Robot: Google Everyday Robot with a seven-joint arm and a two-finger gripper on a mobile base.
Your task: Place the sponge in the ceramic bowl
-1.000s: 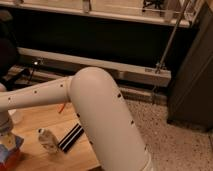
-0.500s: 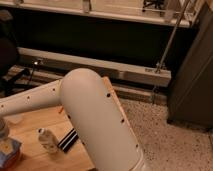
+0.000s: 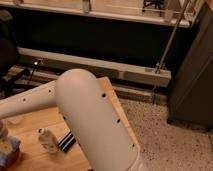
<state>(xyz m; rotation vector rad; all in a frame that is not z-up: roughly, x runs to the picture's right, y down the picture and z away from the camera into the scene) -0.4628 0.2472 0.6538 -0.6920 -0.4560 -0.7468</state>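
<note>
White arm (image 3: 95, 120) screens the table (image 3: 30, 125); tool (image 3: 2, 134), state unclear, hangs over sponge (image 3: 11, 150) near bottle (image 3: 48, 141).

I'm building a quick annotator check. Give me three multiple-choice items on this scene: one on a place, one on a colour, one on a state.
1. Where is the gripper?
A. at the view's left edge, just above the sponge
B. at the view's right edge
C. at the top centre

2. What colour is the sponge?
A. green
B. light blue
C. pink

3. How is the striped black block placed?
A. held in the air
B. standing on end
C. lying flat on the wooden table

Answers:
1 A, it shows at the far left over the sponge.
2 B, the pad is pale blue.
3 C, it rests on the wood.
</note>
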